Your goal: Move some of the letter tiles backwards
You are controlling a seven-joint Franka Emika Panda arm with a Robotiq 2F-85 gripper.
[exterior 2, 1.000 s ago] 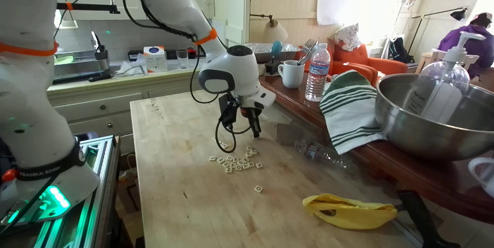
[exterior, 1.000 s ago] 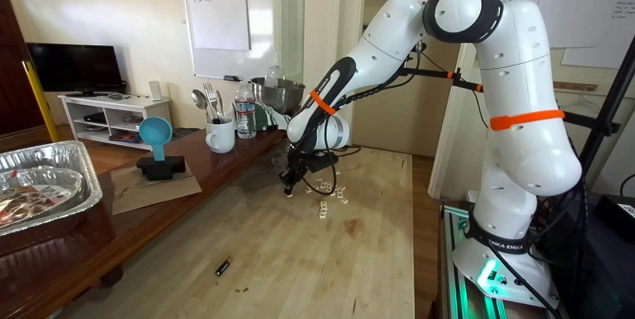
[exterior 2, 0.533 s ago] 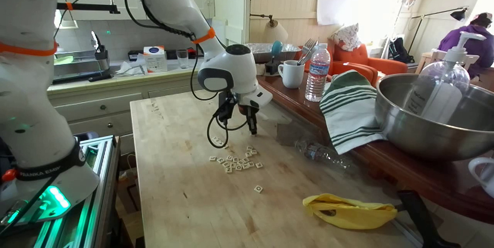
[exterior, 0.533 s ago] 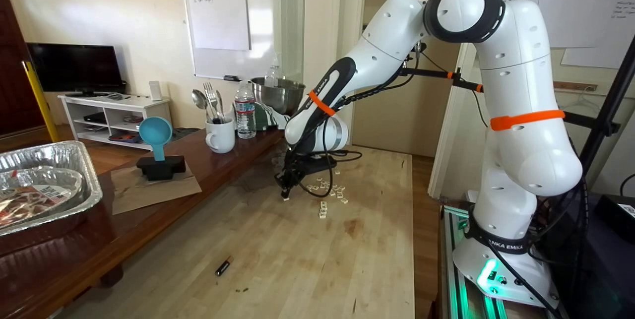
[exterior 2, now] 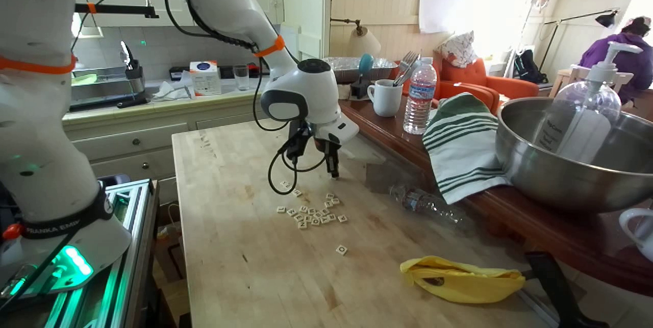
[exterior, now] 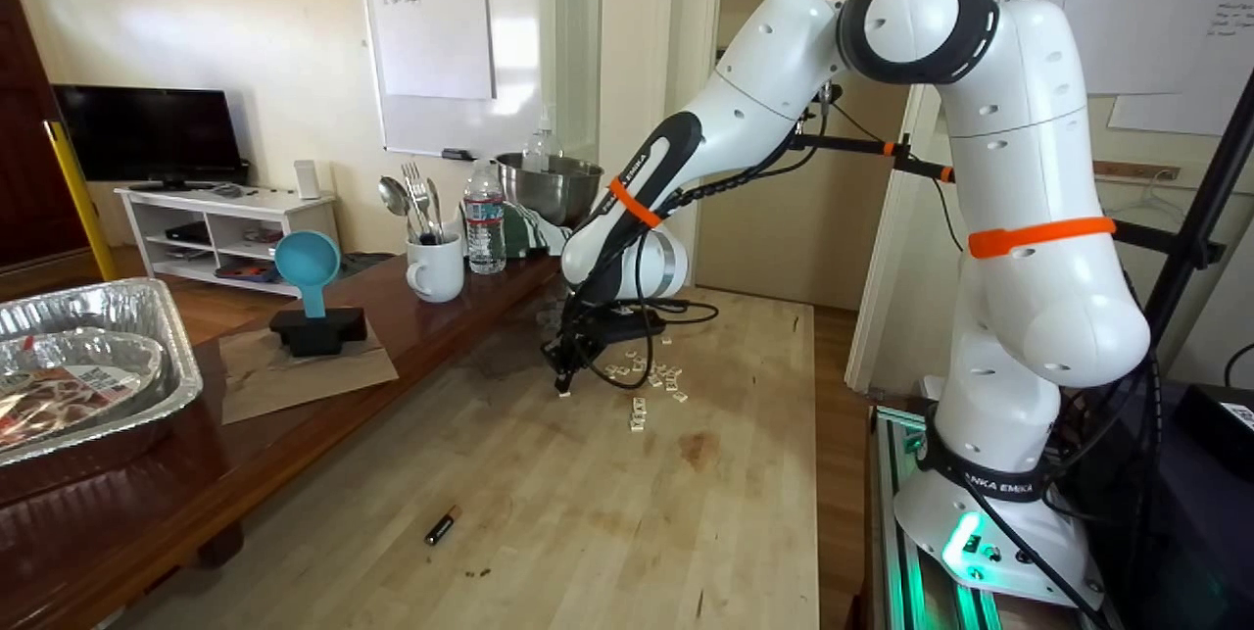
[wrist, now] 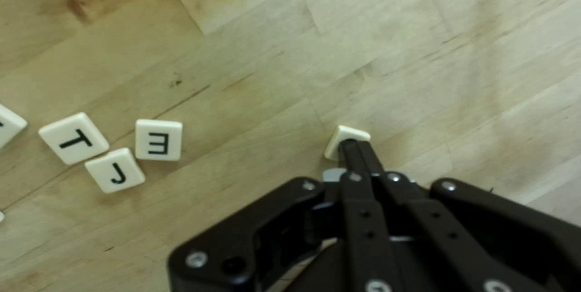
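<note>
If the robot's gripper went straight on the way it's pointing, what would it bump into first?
Most likely the letter tile just under the tips of the shut gripper; they may be touching it, but depth is hard to judge. Beyond that comes the wooden tabletop.

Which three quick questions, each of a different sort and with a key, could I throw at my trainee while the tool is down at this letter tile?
1. In the wrist view, which three letters can be read on the letter tiles lying left of the tool?
2. True or false: the tool stands open.
3. In both exterior views, what stands in the white mug? a) pens b) cutlery c) flowers

Key
1. T, J and E.
2. False: it is shut, its tip at a partly hidden tile.
3. b
</note>
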